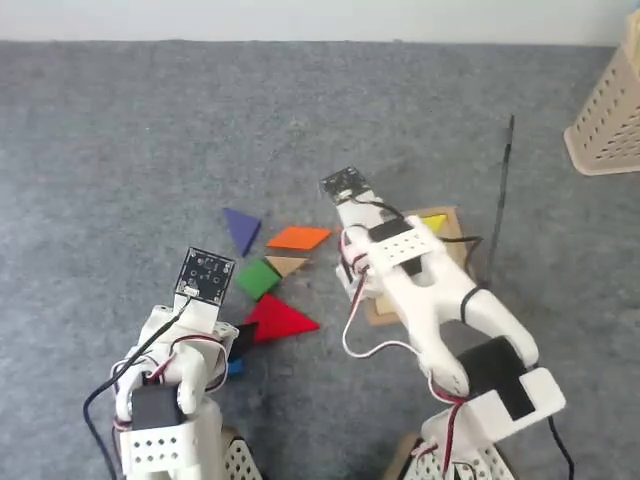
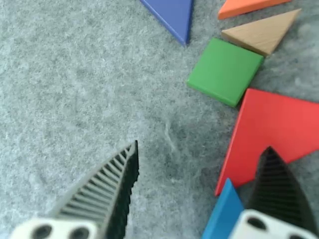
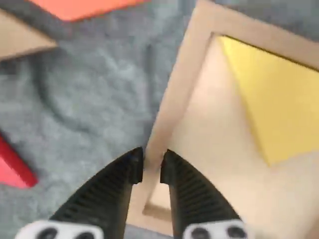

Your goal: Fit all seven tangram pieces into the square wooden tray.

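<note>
At left on the grey table [image 1: 120,150]: left hand [image 2: 202,149], fingers apart over bare surface, with a light-blue piece [image 2: 224,214] and a red triangle [image 2: 274,129] beside one finger. Centre, lying loose: indigo triangle [image 1: 241,229], green square [image 1: 257,278], tan triangle [image 1: 287,265], orange parallelogram [image 1: 298,238]. Right: right hand [image 3: 151,157], fingers nearly together, pinching the rim of the wooden tray [image 3: 174,94]; yellow triangle [image 3: 279,99] inside the tray.

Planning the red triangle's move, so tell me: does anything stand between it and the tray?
Yes. The right arm hangs over the tray, and its end effector is closed on the rim that faces the red triangle, so it blocks that side.
</note>
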`<state>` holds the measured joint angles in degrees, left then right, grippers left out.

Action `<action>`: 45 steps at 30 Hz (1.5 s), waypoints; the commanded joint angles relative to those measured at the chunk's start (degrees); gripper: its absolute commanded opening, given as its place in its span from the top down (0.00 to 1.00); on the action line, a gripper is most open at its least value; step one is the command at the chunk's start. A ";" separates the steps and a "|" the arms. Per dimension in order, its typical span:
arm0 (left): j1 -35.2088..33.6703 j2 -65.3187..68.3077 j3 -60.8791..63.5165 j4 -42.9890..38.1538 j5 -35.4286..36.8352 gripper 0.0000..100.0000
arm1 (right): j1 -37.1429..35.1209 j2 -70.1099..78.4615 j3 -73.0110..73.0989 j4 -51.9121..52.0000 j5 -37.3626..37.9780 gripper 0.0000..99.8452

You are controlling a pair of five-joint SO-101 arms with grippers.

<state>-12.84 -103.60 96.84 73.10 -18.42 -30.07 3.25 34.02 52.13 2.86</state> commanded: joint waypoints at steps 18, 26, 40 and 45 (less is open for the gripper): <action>0.09 -0.79 -0.31 0.00 -0.09 0.65 | -1.63 0.04 -8.70 1.71 -8.18 0.83; 0.09 -0.79 -0.31 0.00 -0.09 0.65 | -1.63 -3.82 -7.65 3.74 -8.26 0.83; 0.09 -0.79 -0.31 0.00 -0.09 0.65 | -8.04 -20.44 3.34 -1.27 -3.43 0.83; 0.09 -0.79 -0.31 0.00 -0.09 0.65 | -17.10 -20.35 3.87 -1.54 -1.58 0.83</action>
<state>-12.84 -103.60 96.84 73.10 -18.42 -43.08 -13.63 38.24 50.99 -0.31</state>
